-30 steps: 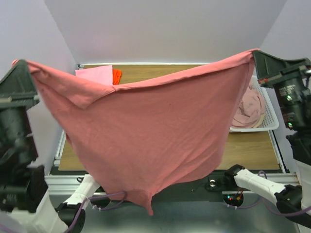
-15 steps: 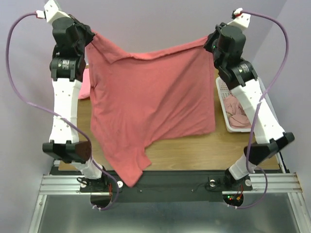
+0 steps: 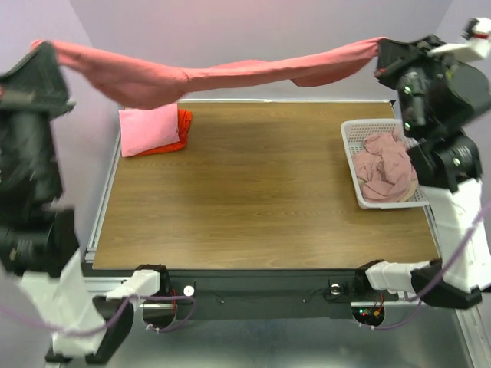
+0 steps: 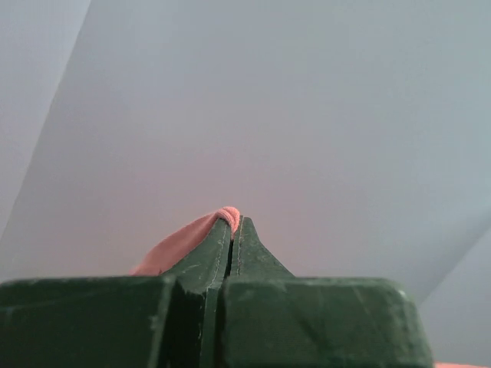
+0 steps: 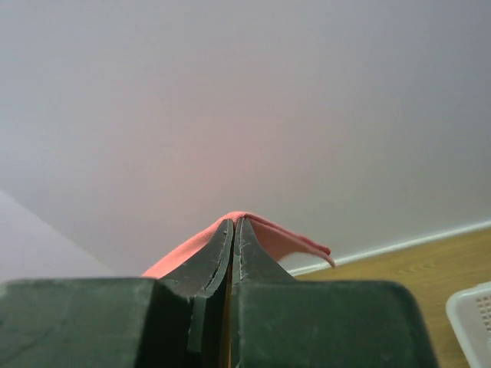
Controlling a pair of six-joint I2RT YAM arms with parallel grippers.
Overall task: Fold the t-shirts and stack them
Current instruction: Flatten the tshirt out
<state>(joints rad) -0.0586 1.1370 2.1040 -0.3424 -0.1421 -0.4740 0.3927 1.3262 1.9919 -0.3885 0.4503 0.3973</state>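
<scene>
The large dusty rose-red t-shirt (image 3: 230, 73) hangs stretched in the air between my two grippers, bunched into a long band above the table's far edge. My left gripper (image 3: 42, 54) is shut on its left end, high at the far left; the cloth shows at the fingertips in the left wrist view (image 4: 222, 217). My right gripper (image 3: 383, 50) is shut on its right end, high at the far right, with cloth over the tips in the right wrist view (image 5: 245, 218). A folded bright pink shirt (image 3: 149, 129) lies on an orange-red one (image 3: 184, 121) at the table's far left.
A white mesh basket (image 3: 351, 134) at the right edge of the wooden table (image 3: 261, 192) holds crumpled paler pink shirts (image 3: 383, 169). White walls close the back and sides. Both arm bases sit at the near edge.
The shirt hung down as a wide sheet earlier; now both grippers are high up, and the cloth is flung up into a narrow horizontal band above the table's far edge.
</scene>
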